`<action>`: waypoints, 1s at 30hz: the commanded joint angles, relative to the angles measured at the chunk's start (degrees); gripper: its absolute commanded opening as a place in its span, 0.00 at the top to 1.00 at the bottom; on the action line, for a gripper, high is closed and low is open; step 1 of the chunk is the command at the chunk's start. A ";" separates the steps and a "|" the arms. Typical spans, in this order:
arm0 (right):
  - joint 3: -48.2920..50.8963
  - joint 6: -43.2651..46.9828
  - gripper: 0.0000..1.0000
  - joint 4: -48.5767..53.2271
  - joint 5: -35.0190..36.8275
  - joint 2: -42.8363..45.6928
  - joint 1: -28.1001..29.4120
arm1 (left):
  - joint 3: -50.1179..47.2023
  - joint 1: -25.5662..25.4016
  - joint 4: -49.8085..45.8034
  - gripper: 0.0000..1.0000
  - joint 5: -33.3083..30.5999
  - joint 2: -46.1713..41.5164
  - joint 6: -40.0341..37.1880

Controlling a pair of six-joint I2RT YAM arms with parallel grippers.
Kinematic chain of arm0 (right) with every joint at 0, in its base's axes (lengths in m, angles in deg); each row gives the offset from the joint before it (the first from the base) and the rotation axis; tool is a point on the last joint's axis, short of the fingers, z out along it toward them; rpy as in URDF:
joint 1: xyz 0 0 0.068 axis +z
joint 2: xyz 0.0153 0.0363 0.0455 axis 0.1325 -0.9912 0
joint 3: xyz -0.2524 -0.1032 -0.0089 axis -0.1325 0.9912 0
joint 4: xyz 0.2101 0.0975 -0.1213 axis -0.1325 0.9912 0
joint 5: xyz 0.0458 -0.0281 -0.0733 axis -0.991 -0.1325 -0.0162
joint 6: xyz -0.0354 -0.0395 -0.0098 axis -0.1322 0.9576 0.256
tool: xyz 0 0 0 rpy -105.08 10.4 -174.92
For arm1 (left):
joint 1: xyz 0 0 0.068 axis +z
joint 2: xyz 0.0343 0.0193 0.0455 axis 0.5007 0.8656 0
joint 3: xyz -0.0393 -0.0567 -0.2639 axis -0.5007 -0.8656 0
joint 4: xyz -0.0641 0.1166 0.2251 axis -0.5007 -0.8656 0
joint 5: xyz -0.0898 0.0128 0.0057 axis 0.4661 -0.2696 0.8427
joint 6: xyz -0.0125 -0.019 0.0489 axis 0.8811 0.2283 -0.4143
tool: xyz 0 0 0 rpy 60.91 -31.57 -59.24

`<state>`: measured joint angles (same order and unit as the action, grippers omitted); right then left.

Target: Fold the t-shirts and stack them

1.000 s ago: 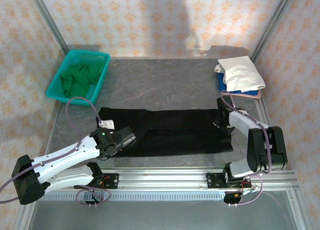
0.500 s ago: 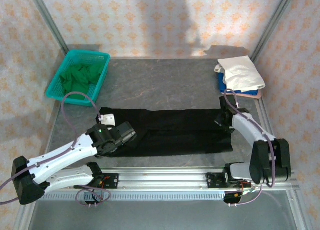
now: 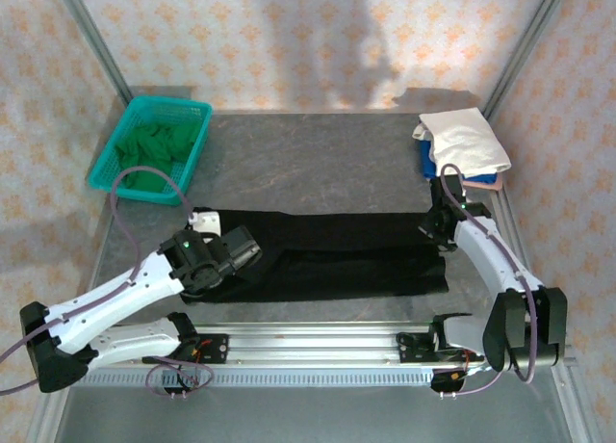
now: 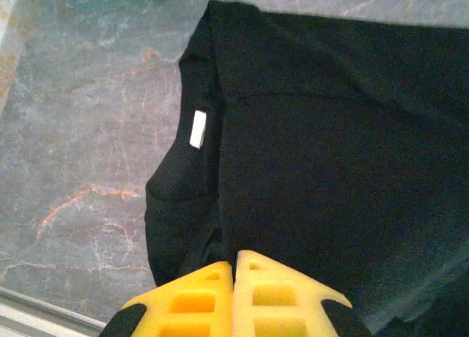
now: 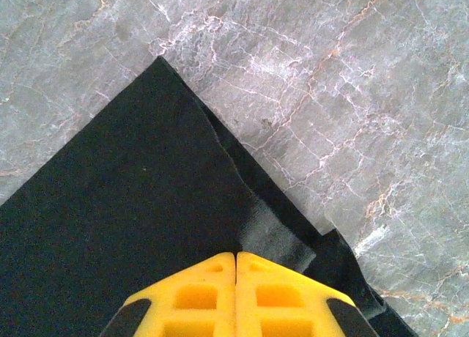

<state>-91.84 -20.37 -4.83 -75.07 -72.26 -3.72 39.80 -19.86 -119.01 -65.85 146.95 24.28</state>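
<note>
Folded black t-shirt [image 3: 337,255] flat on table [image 3: 318,164], left gripper [image 4: 234,253] jaws closed empty above collar end, right gripper [image 5: 236,255] likewise above a corner.

A teal mesh basket [image 3: 198,149] sits at the grey marbled table's [image 3: 318,169] far-left corner — patterned walls [image 3: 289,39] behind.

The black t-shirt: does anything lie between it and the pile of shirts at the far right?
Nothing visible does. Bare table lies between the black t-shirt and the pile. The right gripper is shut empty above the shirt's corner there.
</note>
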 commanded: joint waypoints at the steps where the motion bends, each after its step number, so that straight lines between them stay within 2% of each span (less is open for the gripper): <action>1: 1.73 0.74 1.00 1.14 3.28 -1.58 -0.38 | -6.47 -0.28 1.54 1.00 3.98 -1.47 2.02; 7: 2.57 0.93 1.00 -1.17 5.39 -6.55 -0.39 | -12.86 -0.57 6.62 1.00 8.09 -1.48 4.12; 11: 2.75 0.63 0.99 -2.44 5.28 -9.53 -0.39 | -14.59 -0.78 8.65 1.00 9.42 2.26 4.78; 14: 2.49 0.55 0.90 -2.24 4.30 -10.18 -0.32 | -15.19 -0.83 8.64 1.00 8.96 4.74 5.56; 16: 2.57 0.80 0.77 -2.24 3.64 -8.77 0.10 | -15.50 -0.80 9.03 1.00 8.62 5.04 5.78; 18: 3.10 1.05 0.69 -2.87 3.27 -5.56 2.03 | -15.18 -0.85 8.72 1.00 7.93 4.56 5.95; 20: 4.63 1.48 0.59 -5.88 1.81 -0.93 5.64 | -14.28 -0.80 7.97 1.00 7.02 2.98 5.81; 24: 9.75 4.01 0.51 -19.95 -5.23 7.99 16.86 | -11.97 -0.82 7.55 1.00 5.20 -1.97 4.75; 28: 17.67 10.70 0.41 -44.76 -14.49 11.22 32.58 | -10.63 -0.72 8.65 1.00 4.22 -6.30 3.22; 30: 20.38 14.48 0.41 -55.41 -16.09 10.37 39.54 | -10.83 -0.63 10.29 1.00 4.39 -7.26 2.83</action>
<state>-75.14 -12.76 -38.82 -84.79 -61.36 28.96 27.97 -20.24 -109.76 -58.48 140.81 28.26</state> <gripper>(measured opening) 0.594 0.046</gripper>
